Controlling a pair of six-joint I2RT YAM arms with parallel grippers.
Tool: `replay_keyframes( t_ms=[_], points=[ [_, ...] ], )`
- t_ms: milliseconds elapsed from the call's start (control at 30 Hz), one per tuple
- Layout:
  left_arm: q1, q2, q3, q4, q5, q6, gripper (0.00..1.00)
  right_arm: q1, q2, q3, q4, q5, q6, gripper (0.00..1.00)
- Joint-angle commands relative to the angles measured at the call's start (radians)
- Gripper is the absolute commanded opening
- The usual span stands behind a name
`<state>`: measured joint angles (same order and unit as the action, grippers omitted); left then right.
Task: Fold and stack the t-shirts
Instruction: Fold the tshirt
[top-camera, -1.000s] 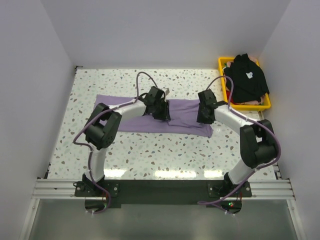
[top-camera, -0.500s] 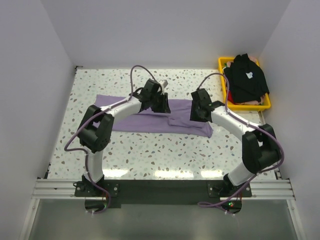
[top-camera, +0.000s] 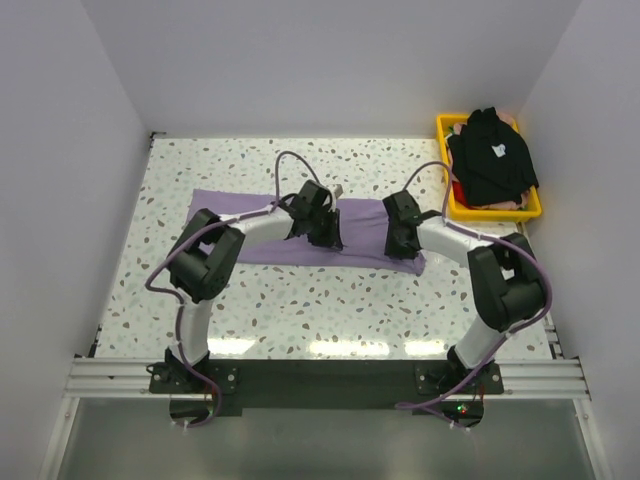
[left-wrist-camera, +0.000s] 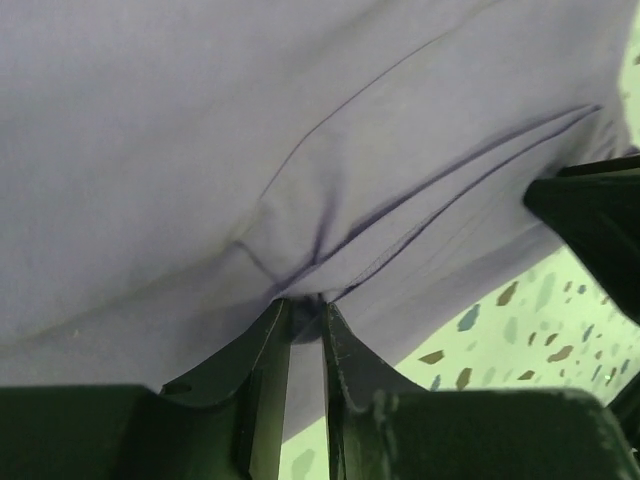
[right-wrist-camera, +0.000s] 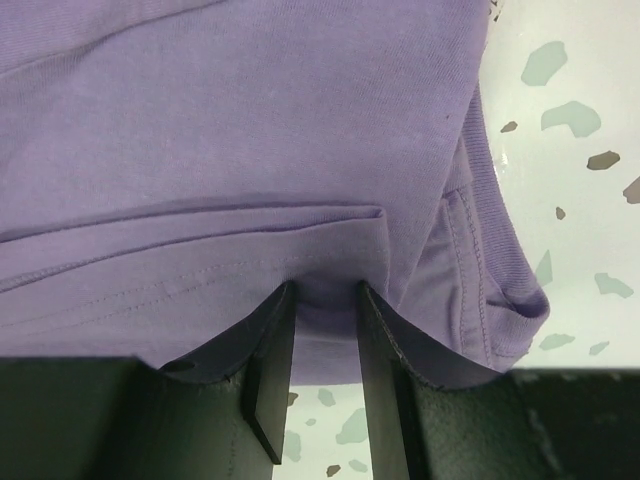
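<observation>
Both wrists have come slightly nearer since the earlier frame, the right one also lower, still at the shirt's near edge.

Left gripper (left-wrist-camera: 305, 305): jaws drawn almost together on a pinch of the lavender t-shirt (top-camera: 225, 212), with creases radiating from the nip. Right gripper (right-wrist-camera: 325, 300): jaws part-way apart, straddling the layered near hem close to the shirt's right end. You cannot tell whether they bear on the cloth.

The shirt lies flat across the middle of the speckled table (top-camera: 300, 300), its length running left to right.

Confirm the right-hand grip before you lift. Check that each nip holds every layer, then raise both together at one height, so the near edge should carry over to the far edge without skewing.

Bare table shows beyond the shirt and, more widely, on its near side. At the far right stands the yellow basket (top-camera: 532, 212) with the black t-shirt (top-camera: 490, 165) heaped in it, close to the right arm. White walls close off the left, far and right sides.
</observation>
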<state>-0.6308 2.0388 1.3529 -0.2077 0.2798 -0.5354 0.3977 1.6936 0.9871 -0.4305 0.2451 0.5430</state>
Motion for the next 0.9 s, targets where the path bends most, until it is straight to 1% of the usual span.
replay_keyframes(
  t_ms=[0,100,167,200,300,367,400,433,467,500,533,567,600,667,767,867],
  points=[
    [0.000,-0.023,-0.041,0.044,-0.050,-0.020,0.24,-0.005,0.032,0.007,0.032,0.020,0.021,0.35],
    [0.005,-0.073,-0.037,0.047,-0.080,-0.009,0.32,-0.007,0.060,0.024,0.035,0.022,0.020,0.35],
    [0.016,-0.101,-0.021,0.021,-0.119,0.000,0.36,-0.014,0.080,0.044,0.033,0.025,0.017,0.35],
    [0.022,-0.130,-0.009,0.011,-0.128,0.009,0.39,-0.020,0.090,0.051,0.035,0.025,0.011,0.35],
    [0.065,-0.190,-0.009,-0.007,-0.157,0.011,0.45,-0.051,0.133,0.114,0.030,0.005,0.000,0.35],
    [0.112,-0.212,-0.011,-0.051,-0.213,0.006,0.45,-0.071,0.172,0.152,0.019,0.005,-0.008,0.35],
    [0.127,-0.229,-0.020,-0.067,-0.234,0.002,0.44,-0.072,0.187,0.203,0.010,0.006,-0.020,0.35],
    [0.164,-0.236,-0.029,-0.091,-0.261,0.002,0.43,-0.082,0.221,0.231,-0.014,0.020,-0.026,0.34],
    [0.178,-0.242,-0.046,-0.108,-0.277,0.000,0.40,-0.083,0.235,0.260,-0.022,0.026,-0.041,0.35],
    [0.190,-0.258,-0.058,-0.122,-0.306,0.002,0.39,-0.086,0.253,0.318,-0.030,0.034,-0.047,0.35],
    [0.203,-0.265,-0.072,-0.140,-0.367,0.005,0.38,-0.092,0.268,0.349,-0.052,0.042,-0.054,0.35],
    [0.209,-0.272,-0.084,-0.148,-0.393,0.014,0.38,-0.094,0.303,0.378,-0.062,0.051,-0.072,0.35],
    [0.210,-0.279,-0.099,-0.166,-0.416,0.018,0.35,-0.097,0.319,0.436,-0.076,0.060,-0.081,0.35],
    [0.214,-0.276,-0.109,-0.189,-0.496,0.020,0.31,-0.100,0.371,0.491,-0.083,0.080,-0.113,0.35],
    [0.212,-0.256,-0.142,-0.214,-0.583,0.008,0.27,-0.109,0.447,0.643,-0.090,0.085,-0.156,0.36],
    [0.212,-0.238,-0.173,-0.219,-0.611,-0.006,0.25,-0.114,0.511,0.741,-0.091,0.062,-0.192,0.36]
  ],
)
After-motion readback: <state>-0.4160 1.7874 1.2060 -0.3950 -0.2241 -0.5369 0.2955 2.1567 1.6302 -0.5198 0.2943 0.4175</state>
